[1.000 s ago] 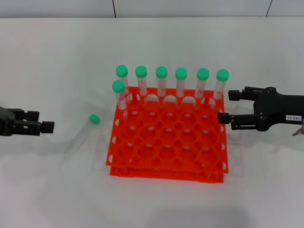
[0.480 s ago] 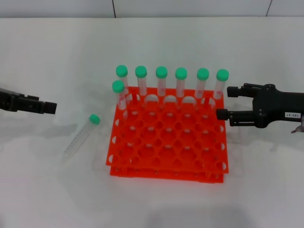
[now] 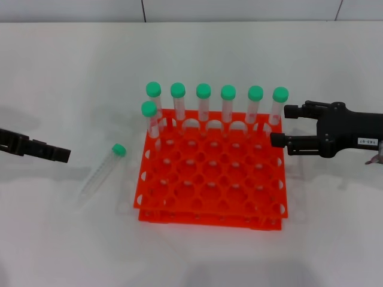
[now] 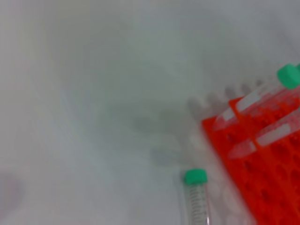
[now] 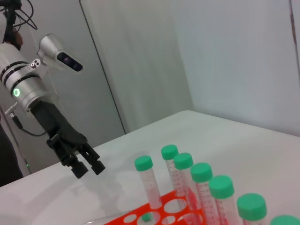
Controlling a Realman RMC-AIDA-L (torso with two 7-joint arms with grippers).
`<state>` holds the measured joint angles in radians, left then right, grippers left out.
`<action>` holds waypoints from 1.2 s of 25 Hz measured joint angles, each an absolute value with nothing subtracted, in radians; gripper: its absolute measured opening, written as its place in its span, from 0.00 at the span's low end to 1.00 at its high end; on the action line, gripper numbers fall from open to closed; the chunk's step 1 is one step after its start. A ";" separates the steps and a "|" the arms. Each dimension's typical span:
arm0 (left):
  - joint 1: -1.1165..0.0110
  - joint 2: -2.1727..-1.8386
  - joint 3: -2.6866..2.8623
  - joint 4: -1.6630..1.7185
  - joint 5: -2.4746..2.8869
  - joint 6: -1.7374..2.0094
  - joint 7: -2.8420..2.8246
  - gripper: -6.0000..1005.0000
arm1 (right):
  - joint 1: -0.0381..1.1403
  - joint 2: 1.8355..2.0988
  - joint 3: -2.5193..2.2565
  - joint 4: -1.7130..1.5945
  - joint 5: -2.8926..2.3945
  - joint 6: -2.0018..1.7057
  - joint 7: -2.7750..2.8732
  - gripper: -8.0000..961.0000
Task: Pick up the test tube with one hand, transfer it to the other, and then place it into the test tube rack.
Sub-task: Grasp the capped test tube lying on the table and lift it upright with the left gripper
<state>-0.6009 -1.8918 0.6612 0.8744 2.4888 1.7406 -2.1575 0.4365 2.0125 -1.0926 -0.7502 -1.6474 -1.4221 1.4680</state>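
The test tube (image 3: 100, 172), clear with a green cap, lies on the white table left of the rack; it also shows in the left wrist view (image 4: 196, 202). The orange-red test tube rack (image 3: 212, 179) holds several green-capped tubes (image 3: 203, 104) along its far row and far-left corner. My left gripper (image 3: 58, 155) hovers open and empty, apart from the lying tube and to its left; the right wrist view shows it (image 5: 87, 166) with its fingers spread. My right gripper (image 3: 282, 125), with the white label, is open and empty just right of the rack's far right corner.
The rack's corner with standing tubes (image 4: 262, 140) lies close to the lying tube's cap. The capped tubes (image 5: 201, 183) stand tall right in front of my right gripper. A wall (image 3: 239, 11) runs along the table's far edge.
My left gripper has tilted, swung up and come back down, ending left of the lying tube. My right gripper has drifted slightly toward the rack. The tube has not moved.
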 joint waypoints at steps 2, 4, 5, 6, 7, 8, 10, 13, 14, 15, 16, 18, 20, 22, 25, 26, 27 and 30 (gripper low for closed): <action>-0.628 -1.887 0.681 0.873 2.533 1.748 -2.166 0.87 | 0.438 2.013 -1.094 -0.750 -1.647 -1.423 1.468 0.86; -0.642 -1.887 0.699 0.873 2.554 1.749 -2.170 0.88 | 0.438 2.013 -1.095 -0.750 -1.647 -1.424 1.468 0.86; -0.654 -1.887 0.714 0.872 2.569 1.749 -2.174 0.88 | 0.439 2.013 -1.095 -0.750 -1.647 -1.424 1.468 0.86; -0.663 -1.888 0.727 0.870 2.579 1.748 -2.176 0.88 | 0.439 2.013 -1.095 -0.750 -1.647 -1.424 1.468 0.86; -0.687 -1.893 0.765 0.858 2.596 1.746 -2.180 0.88 | 0.439 2.013 -1.096 -0.750 -1.647 -1.424 1.468 0.86; -0.687 -1.893 0.765 0.858 2.596 1.746 -2.180 0.88 | 0.439 2.013 -1.096 -0.750 -1.647 -1.424 1.468 0.86; -0.709 -1.901 0.799 0.841 2.602 1.740 -2.183 0.88 | 0.440 2.012 -1.095 -0.750 -1.647 -1.424 1.468 0.86; -0.730 -1.918 0.848 0.821 2.607 1.723 -2.188 0.87 | 0.447 2.012 -1.097 -0.748 -1.647 -1.422 1.468 0.86; -0.735 -1.925 0.863 0.816 2.610 1.719 -2.190 0.87 | 0.449 2.012 -1.098 -0.747 -1.647 -1.422 1.468 0.86; -0.741 -1.931 0.873 0.811 2.615 1.716 -2.190 0.87 | 0.450 2.012 -1.098 -0.744 -1.647 -1.422 1.468 0.86; -0.747 -1.938 0.882 0.803 2.622 1.712 -2.190 0.87 | 0.451 2.012 -1.098 -0.744 -1.647 -1.422 1.468 0.86; -0.760 -1.952 0.893 0.789 2.640 1.706 -2.190 0.87 | 0.451 2.012 -1.099 -0.744 -1.646 -1.422 1.468 0.86; -0.766 -1.960 0.900 0.778 2.655 1.698 -2.189 0.87 | 0.451 2.012 -1.100 -0.742 -1.646 -1.423 1.469 0.86; -0.767 -1.962 0.901 0.767 2.663 1.691 -2.188 0.87 | 0.450 2.012 -1.101 -0.741 -1.646 -1.423 1.469 0.86; -0.765 -1.963 0.902 0.759 2.665 1.686 -2.188 0.87 | 0.448 2.012 -1.101 -0.740 -1.646 -1.424 1.469 0.86; -0.764 -1.964 0.902 0.759 2.666 1.686 -2.187 0.87 | 0.448 2.012 -1.101 -0.740 -1.646 -1.424 1.469 0.86; -0.763 -1.965 0.902 0.759 2.666 1.685 -2.187 0.87 | 0.448 2.012 -1.100 -0.740 -1.646 -1.424 1.469 0.86; -0.760 -1.966 0.902 0.759 2.667 1.682 -2.187 0.87 | 0.447 2.012 -1.100 -0.739 -1.646 -1.424 1.469 0.86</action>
